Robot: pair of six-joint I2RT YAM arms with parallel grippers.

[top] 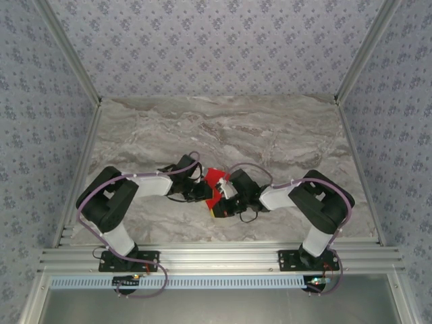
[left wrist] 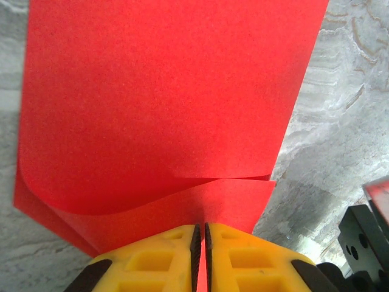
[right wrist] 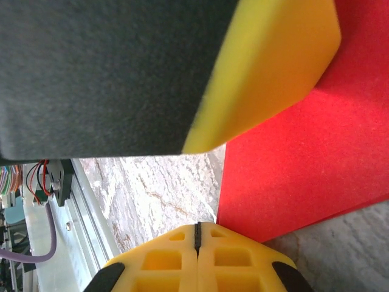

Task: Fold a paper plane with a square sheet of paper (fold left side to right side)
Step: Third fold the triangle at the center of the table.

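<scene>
Bases of two arms sit bolted to the aluminium rail (top: pixel 216 256) at the near edge of the counter (top: pixel 270 128). The left arm (top: pixel 111 202) has its elbow pushed out to the left and its forearm reaching inward. The right arm (top: pixel 320 202) mirrors it, elbow out to the right. Both wrists are bent low over the counter and meet just beside each other, a little beyond the rail and near the middle.

There are two grippers. The left gripper (left wrist: pixel 200 226) has its yellow fingers drawn almost together, with a thin sliver of red showing in the narrow slot between them, so it pinches the near edge of the paper. The right gripper (right wrist: pixel 197 225) is fully closed, fingers pressed flush. A corner of the paper lies just beside its tips, and whether any paper is caught there cannot be told.

One square sheet of paper (left wrist: pixel 164 91), bright red, lies between the two grippers. It is doubled over, with an upper layer curling loosely above a lower one and the bend at the left in the left wrist view.

Beyond it, the marbled counter runs back to the patterned walls (top: pixel 216 47).
</scene>
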